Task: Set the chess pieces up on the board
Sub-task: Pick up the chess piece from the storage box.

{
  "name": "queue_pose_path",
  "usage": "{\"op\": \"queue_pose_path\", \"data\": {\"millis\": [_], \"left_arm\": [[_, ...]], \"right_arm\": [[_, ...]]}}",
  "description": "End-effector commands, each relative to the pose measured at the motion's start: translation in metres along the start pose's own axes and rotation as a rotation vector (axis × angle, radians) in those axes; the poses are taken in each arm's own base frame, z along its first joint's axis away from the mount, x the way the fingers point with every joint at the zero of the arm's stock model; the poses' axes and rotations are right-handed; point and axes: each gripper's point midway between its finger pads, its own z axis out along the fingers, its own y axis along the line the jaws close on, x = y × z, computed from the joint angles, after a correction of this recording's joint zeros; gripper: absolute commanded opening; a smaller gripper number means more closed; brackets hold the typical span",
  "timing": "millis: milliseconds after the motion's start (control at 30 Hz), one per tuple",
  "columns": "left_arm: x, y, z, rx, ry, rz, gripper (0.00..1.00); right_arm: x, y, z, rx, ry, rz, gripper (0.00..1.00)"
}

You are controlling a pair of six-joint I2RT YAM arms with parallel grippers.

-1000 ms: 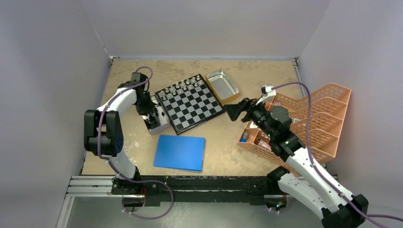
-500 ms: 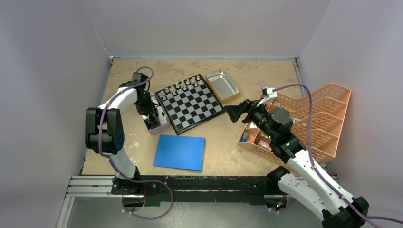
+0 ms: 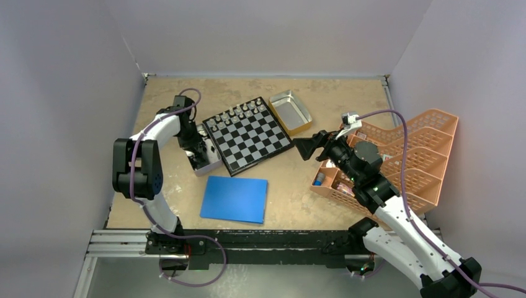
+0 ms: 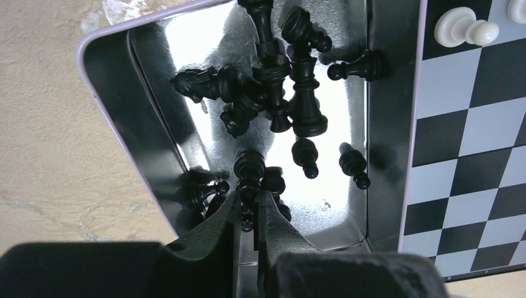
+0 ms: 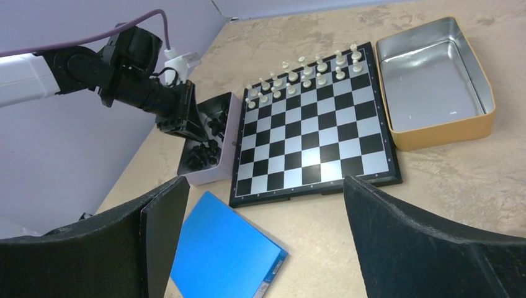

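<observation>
The board [image 3: 249, 135] lies at the table's middle; it also shows in the right wrist view [image 5: 315, 124]. White chess pieces [image 5: 304, 71] stand in two rows along its far edge. Several black chess pieces [image 4: 273, 81] lie loose in a shiny metal tray [image 4: 142, 112] left of the board [image 4: 471, 136]. My left gripper [image 4: 249, 208] reaches into that tray, shut on a black piece [image 4: 249, 171]. In the top view it [image 3: 197, 151] hangs over the tray [image 3: 205, 166]. My right gripper [image 3: 304, 148] is open and empty, above the table right of the board.
A blue sheet [image 3: 234, 198] lies in front of the board. An empty metal tray with an orange outside [image 3: 290, 110] stands at the board's far right corner. An orange rack of baskets [image 3: 403, 158] fills the right side.
The left arm has shifted slightly at the tray. The right gripper moved a little between one second ago and half a second ago, then stayed.
</observation>
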Motion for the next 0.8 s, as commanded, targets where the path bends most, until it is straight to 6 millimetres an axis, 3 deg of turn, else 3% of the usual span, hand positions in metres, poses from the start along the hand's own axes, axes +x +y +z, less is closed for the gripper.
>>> {"op": "queue_pose_path", "data": {"millis": [0, 300, 567, 767], "left_arm": [[-0.028, 0.004, -0.026, -0.013, -0.105, 0.002, 0.05], [-0.024, 0.007, -0.053, -0.010, -0.132, -0.017, 0.03], [-0.017, -0.025, -0.091, 0.165, -0.159, 0.088, 0.01], [-0.001, -0.051, -0.111, 0.262, -0.136, 0.187, 0.01]], "right_arm": [[-0.016, 0.012, -0.003, -0.043, -0.044, -0.023, 0.97], [-0.020, 0.007, -0.005, 0.006, -0.029, -0.035, 0.97], [-0.022, 0.006, -0.006, 0.013, -0.034, -0.014, 0.96], [-0.018, 0.002, -0.007, 0.033, -0.031, -0.002, 0.96]]}}
